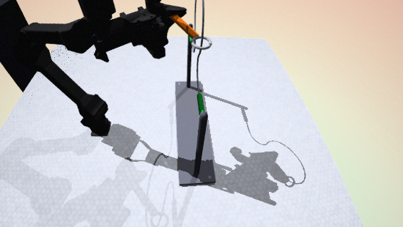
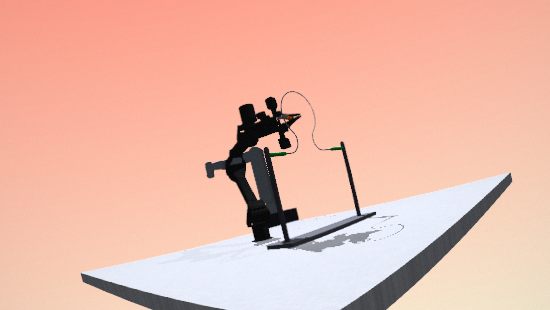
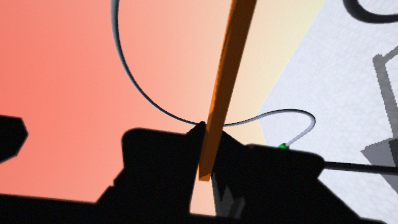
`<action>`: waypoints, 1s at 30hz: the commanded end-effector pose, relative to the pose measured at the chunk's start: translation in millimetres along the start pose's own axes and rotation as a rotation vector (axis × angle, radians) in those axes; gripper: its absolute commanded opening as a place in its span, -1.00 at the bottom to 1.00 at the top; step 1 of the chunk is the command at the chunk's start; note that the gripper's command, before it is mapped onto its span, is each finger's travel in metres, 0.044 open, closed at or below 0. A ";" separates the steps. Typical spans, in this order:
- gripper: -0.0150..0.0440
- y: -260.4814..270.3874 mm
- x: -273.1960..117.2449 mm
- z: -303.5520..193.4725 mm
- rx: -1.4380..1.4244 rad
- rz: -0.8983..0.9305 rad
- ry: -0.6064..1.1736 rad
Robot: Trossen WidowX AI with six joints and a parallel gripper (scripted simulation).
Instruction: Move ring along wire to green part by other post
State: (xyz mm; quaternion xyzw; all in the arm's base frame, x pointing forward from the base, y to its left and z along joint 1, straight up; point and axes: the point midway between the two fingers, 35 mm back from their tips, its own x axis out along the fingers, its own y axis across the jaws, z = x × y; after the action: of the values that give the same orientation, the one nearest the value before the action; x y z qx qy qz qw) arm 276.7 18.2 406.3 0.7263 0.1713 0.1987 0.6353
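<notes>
My gripper is shut on the orange handle. The pale ring lies roughly flat at the handle's far end, high above the base plate; it is tiny in the exterior view. The thin grey wire appears to run through the ring on the rising stretch nearer the near post. The near green part is below. The other green part is at the far post. Ring-to-wire clearance is unclear.
The base plate carries both posts on the white table. The wire's tall loop rises beside my gripper in the exterior view. A thick dark curve crosses the top right corner of the wrist view.
</notes>
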 end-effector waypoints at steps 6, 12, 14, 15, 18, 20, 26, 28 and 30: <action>-1.00 -2.4 0.2 -0.4 -0.104 -0.061 0.004; -1.00 -4.3 0.1 -0.2 -0.169 -0.102 0.004; -1.00 -4.9 0.0 -0.1 -0.191 -0.116 0.003; -1.00 -5.2 0.0 -0.1 -0.202 -0.123 0.003; -1.00 -6.1 -0.1 0.1 -0.235 -0.143 0.003; -1.00 -6.7 -0.2 0.3 -0.256 -0.157 0.002; -1.00 -8.4 -0.5 0.8 -0.322 -0.198 0.001; -1.00 -9.0 -0.6 1.0 -0.343 -0.211 0.000; -1.00 -9.6 -0.7 1.2 -0.365 -0.225 0.000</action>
State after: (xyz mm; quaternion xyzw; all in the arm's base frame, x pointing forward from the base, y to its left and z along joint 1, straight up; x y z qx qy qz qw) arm 275.8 19.1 397.6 0.5937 0.2097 0.1606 0.7601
